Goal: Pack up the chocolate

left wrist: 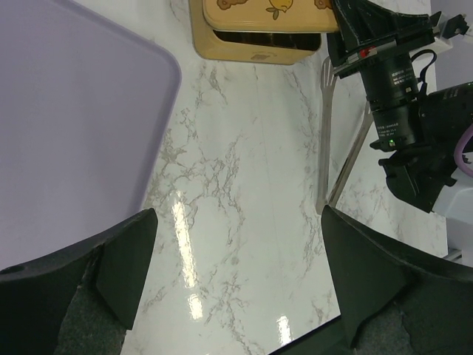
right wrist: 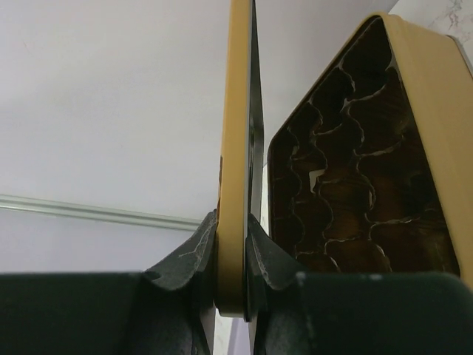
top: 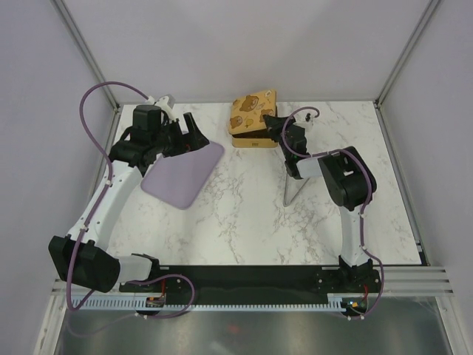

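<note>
At the far side, pinched the lid (top: 253, 111) in the right gripper (right wrist: 235, 229), left gripper (left wrist: 233, 222) spread; closing the tin (top: 247, 140), likely; needed lining up next.

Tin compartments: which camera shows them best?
Right wrist: it looks into the open tin and its grid, beside the lid clamped in the right hand. From above the lid hides most of the tin; the left wrist sees only its outer wall and the lid.
</note>
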### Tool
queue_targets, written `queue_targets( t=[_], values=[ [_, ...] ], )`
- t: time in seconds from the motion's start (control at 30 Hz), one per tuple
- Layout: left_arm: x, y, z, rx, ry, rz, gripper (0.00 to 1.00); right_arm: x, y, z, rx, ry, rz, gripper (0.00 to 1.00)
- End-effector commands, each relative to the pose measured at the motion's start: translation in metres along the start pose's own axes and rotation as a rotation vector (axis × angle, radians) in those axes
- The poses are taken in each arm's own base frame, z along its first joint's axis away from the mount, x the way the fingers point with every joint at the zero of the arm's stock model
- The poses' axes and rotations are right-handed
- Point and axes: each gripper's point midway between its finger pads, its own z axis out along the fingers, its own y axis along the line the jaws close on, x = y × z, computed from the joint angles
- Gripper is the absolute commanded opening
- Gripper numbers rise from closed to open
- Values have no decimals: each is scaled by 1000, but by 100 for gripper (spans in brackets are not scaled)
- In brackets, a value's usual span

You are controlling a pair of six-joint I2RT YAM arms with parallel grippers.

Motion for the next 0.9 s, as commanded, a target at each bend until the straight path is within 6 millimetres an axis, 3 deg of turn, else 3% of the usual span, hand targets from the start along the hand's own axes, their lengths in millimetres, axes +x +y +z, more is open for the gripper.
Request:
queue_targets(
  t=[0.0, 0.13, 0.23, 0.33, 0.43, 0.57, 0.6, 0.67, 0.83, 0.87],
  values=[
    [-9, -8, -2, 43, -35, 53, 100, -11, 19, 2, -83, -16, 39, 0],
    [-9, -10, 20, 64, 15, 19, 97, -7, 10, 5, -75, 26, 57, 0],
    [-20, -25, 29, 124, 39, -38, 94, 3, 3, 9, -63, 74, 71, 0],
    [-33, -32, 49, 149, 46, -79, 85, -6, -5, 8, -50, 53, 91, 0],
    [-42, -24, 78, 115, 32, -119, 76, -10, -11, 7, -41, 56, 97, 0],
    [-47, -15, 124, 105, 60, -157, 52, -16, -8, 7, -63, 55, 102, 0],
    [-36, -5, 144, 86, 98, -171, 50, -18, -8, 7, -70, 53, 108, 0],
    [-41, -3, 158, 82, 96, -166, 46, -21, -10, 7, -73, 54, 120, 0],
    [-24, 20, 206, 46, 157, -180, 43, -24, -21, 8, -63, 58, 128, 3],
    [-28, 17, 211, 62, 154, -177, 42, -19, -22, 7, -62, 84, 126, 4]
  ],
)
